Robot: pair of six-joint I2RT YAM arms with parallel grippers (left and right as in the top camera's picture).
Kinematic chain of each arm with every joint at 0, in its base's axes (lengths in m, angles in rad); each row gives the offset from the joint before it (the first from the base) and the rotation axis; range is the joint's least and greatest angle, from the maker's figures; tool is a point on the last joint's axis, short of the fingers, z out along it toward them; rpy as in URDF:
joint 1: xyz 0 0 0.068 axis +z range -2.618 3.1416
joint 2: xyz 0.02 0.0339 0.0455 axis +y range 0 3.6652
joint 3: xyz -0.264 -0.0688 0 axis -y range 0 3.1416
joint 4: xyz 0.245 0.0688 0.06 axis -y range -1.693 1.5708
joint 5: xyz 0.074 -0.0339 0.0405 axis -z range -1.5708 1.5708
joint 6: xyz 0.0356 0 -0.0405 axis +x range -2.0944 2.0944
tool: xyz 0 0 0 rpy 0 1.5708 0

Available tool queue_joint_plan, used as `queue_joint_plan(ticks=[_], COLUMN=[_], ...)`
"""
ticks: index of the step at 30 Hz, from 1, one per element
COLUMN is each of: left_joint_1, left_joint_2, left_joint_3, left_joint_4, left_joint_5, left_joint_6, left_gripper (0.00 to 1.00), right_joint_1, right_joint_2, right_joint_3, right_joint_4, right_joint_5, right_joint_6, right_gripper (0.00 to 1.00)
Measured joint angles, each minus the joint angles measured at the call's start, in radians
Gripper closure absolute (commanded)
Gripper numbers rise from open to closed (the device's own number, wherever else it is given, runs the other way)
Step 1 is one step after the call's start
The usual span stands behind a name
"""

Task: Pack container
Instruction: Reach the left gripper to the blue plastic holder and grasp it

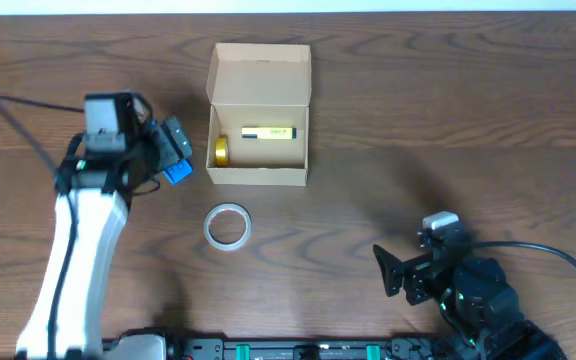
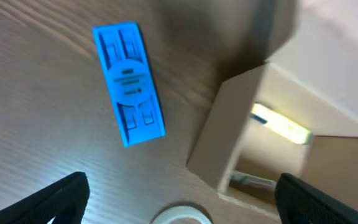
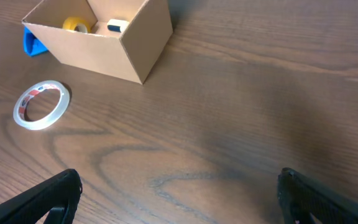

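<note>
Dark wood-grain table (image 1: 448,120) seen overhead holds the open tan cardboard container (image 1: 258,176) just right of the outstretched left gripper (image 1: 175,150), whose wrist view shows spread fingers above a ribbed blue block (image 2: 129,84), while the right gripper (image 3: 179,186), jaws wide, sits well apart, a clear tape ring (image 3: 41,104) near the box.

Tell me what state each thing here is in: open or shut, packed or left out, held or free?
container: open, lid flap up.
yellow tape roll: packed, inside the container.
yellow pen: packed, lying inside the container.
clear tape roll: out, flat on the table.
blue block: out, on the table, not held.
left gripper: open, empty.
right gripper: open, empty.
</note>
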Motion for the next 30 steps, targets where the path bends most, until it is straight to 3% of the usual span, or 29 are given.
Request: queue_joint_plan(ticks=[6, 14, 15, 19, 30], left_joint_1=[0.018, 0.134, 0.141, 0.143, 0.142], left_joint_2=[0.201, 0.267, 0.277, 0.329, 0.525], left_joint_3=[0.0, 0.0, 0.0, 0.004, 0.195], left_joint_4=[0.053, 0.156, 0.18, 0.224, 0.135], left_joint_5=[-0.004, 0.0, 0.005, 0.03, 0.064], left_joint_6=[-0.071, -0.221, -0.232, -0.254, -0.258], left_gripper=[0.04, 0.0, 0.05, 0.06, 0.04], right_joint_1=[0.0, 0.0, 0.0, 0.0, 0.0], right_joint_2=[0.0, 0.0, 0.0, 0.0, 0.0], right_joint_3=[0.0, 0.0, 0.0, 0.0, 0.0], right_joint_4=[0.0, 0.0, 0.0, 0.0, 0.0], right_joint_5=[0.0, 0.0, 0.0, 0.0, 0.0], right_joint_6=[0.0, 0.0, 0.0, 0.0, 0.0], right_gripper=[0.01, 0.01, 0.01, 0.01, 0.01])
